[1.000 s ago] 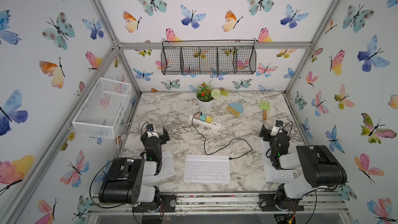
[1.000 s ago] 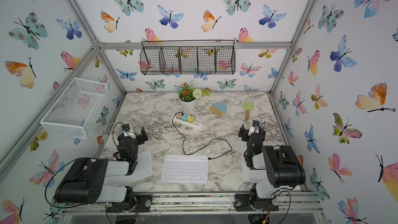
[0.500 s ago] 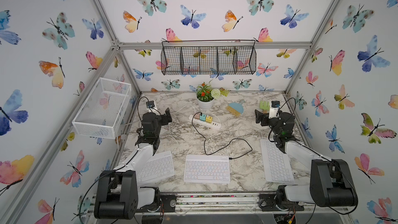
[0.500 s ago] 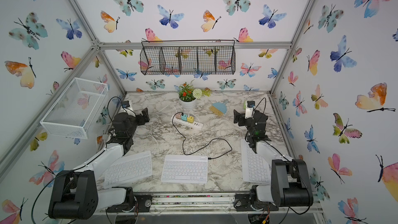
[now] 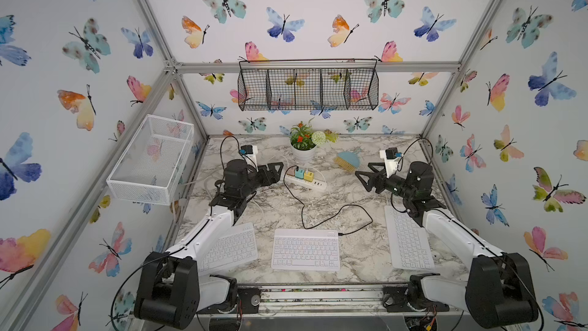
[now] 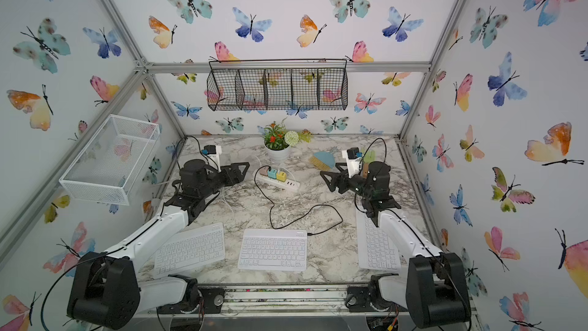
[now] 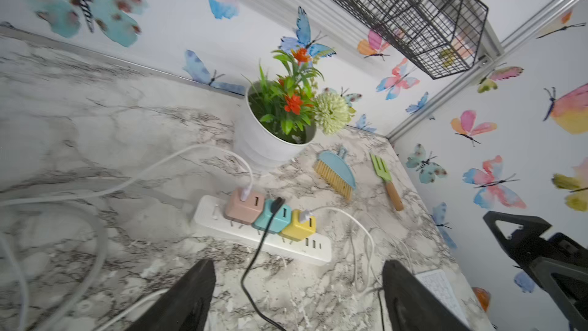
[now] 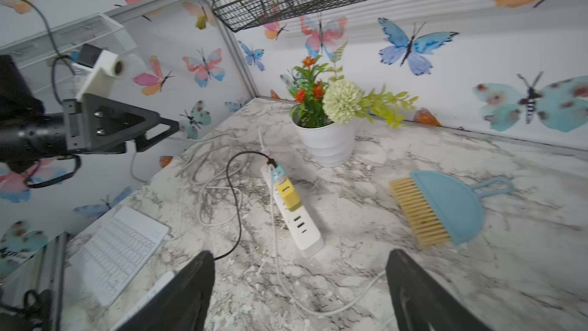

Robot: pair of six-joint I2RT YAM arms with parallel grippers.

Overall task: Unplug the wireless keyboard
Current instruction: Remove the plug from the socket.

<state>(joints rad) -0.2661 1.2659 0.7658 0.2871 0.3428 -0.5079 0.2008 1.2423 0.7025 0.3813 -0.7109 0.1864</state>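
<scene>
The wireless keyboard (image 5: 305,249) lies flat on the table (image 5: 359,259), low in the middle of both top views. A black cord (image 7: 261,243) is plugged into its upper right corner. The cord loops up the frame to a teal plug (image 5: 299,173) on the white power strip (image 5: 313,183), near the middle of the picture. A pink plug (image 7: 243,210) and a yellow plug (image 7: 299,226) sit on each side of the teal one, and each has a white cord. One plain keyboard (image 5: 229,246) lies at the lower left, partly under the left arm. Another plain keyboard (image 5: 409,238) lies at the lower right, beside the right arm. The left tool (image 5: 279,173) is held up just left of the power strip. Its fingers are spread wide with nothing between them. The right tool (image 5: 361,180) is held up at the right of the strip, also spread wide and holding nothing. Both tools point toward the middle and are well apart from the wireless keyboard. A flower pot (image 5: 303,153) stands above the strip in the frame. A blue brush (image 5: 346,160) lies to its right.
</scene>
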